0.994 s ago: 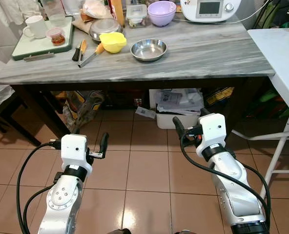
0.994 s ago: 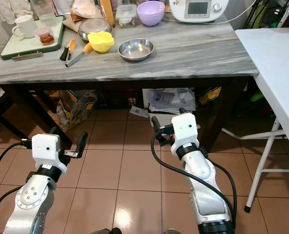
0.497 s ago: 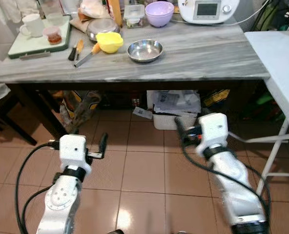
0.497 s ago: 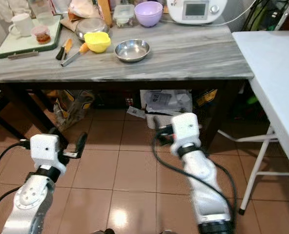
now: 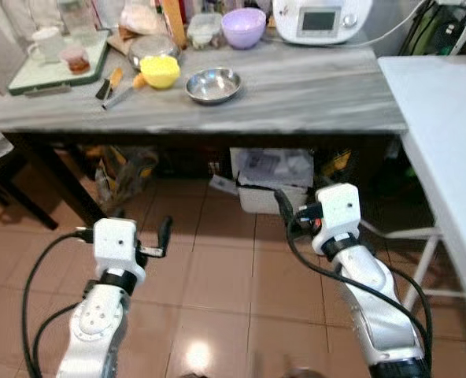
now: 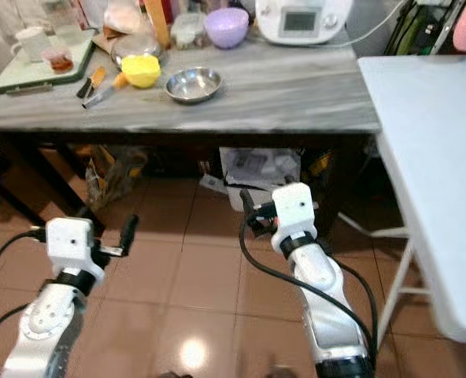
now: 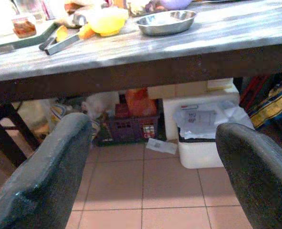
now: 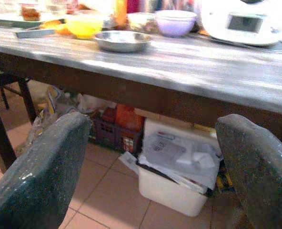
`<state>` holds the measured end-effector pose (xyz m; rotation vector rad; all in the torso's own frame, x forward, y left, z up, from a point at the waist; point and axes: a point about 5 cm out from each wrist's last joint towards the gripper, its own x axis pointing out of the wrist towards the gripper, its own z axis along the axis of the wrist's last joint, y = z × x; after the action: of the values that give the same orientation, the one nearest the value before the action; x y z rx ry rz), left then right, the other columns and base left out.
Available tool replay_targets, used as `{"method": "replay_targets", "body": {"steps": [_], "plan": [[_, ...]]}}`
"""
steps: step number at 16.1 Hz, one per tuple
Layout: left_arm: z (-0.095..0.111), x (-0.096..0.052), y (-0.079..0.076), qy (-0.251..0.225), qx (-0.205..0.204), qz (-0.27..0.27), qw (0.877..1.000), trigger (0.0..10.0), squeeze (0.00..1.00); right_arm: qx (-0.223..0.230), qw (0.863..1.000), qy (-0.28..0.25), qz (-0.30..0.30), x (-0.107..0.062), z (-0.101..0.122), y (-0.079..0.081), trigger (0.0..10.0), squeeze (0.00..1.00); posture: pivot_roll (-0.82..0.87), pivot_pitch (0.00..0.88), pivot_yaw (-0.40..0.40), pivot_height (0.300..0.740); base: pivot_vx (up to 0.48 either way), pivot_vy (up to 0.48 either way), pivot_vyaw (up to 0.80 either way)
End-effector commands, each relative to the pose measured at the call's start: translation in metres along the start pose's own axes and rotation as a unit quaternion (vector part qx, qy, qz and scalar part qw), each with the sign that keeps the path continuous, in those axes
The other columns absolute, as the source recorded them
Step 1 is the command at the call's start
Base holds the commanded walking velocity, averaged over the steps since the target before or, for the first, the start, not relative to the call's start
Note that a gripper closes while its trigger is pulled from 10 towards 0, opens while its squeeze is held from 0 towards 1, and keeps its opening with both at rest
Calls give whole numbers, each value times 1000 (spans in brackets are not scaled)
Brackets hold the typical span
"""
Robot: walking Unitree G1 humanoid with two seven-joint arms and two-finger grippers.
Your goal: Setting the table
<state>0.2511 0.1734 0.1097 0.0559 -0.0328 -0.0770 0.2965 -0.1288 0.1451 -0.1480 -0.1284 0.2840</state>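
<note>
Your steel bowl (image 5: 212, 84) sits on the grey marbled desk (image 5: 312, 87), near its front edge and toward the left half, with a yellow bowl (image 5: 160, 71) just beside it on the left. Behind them, along the back of the desk, stand a purple bowl (image 5: 243, 26) and a clear lidded container (image 5: 206, 27), and to their right a white kitchen appliance (image 5: 321, 17) with a small screen. Left of the yellow bowl lie a knife (image 5: 109, 81) and another orange-handled utensil (image 5: 123, 91), and at the far left a green tray (image 5: 56, 67) carries a white mug (image 5: 44, 45) and a small jar (image 5: 75, 57). Under the desk you can see a white bin (image 5: 276, 177) stuffed with papers on the tiled floor (image 5: 217, 276). A white folding table (image 5: 445, 150) stands to the right of the desk. Both of your arms are held over the tiles, well short of the desk and slightly above its top. Your left tool (image 5: 166, 234) has its fingers spread apart and holds nothing; your right tool (image 5: 286, 211) is likewise spread wide and empty, as its wrist view shows with the desk edge between the two fingers (image 8: 36, 176).
</note>
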Motion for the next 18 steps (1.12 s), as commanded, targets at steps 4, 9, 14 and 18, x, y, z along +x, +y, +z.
{"method": "replay_targets", "body": {"steps": [4, 9, 14, 18], "plan": [[1, -1, -2, 2, 2, -13, 1000, 10000, 0, -2, 1000, 3, -7, -5, -1, -6, 10000, 0, -144, 146, 97, 740, 0, -352, -591], [1, -3, 0, 2, 4, -13, 1000, 10000, 0, -4, 1000, 5, -4, -6, -3, -6, 10000, 0, -135, 144, 98, 740, 0, -352, -434], [3, -3, 0, 2, 4, -12, 1000, 10000, 0, -6, 1000, -1, 1, -3, -1, -4, 10000, 0, -127, 140, 98, 740, 0, -353, 0], [2, -3, -4, 4, 1, -17, 1000, 10000, 0, -18, 1000, -3, 8, -6, -2, -1, 10000, 0, -131, 147, 105, 740, 0, -352, 508]]}}
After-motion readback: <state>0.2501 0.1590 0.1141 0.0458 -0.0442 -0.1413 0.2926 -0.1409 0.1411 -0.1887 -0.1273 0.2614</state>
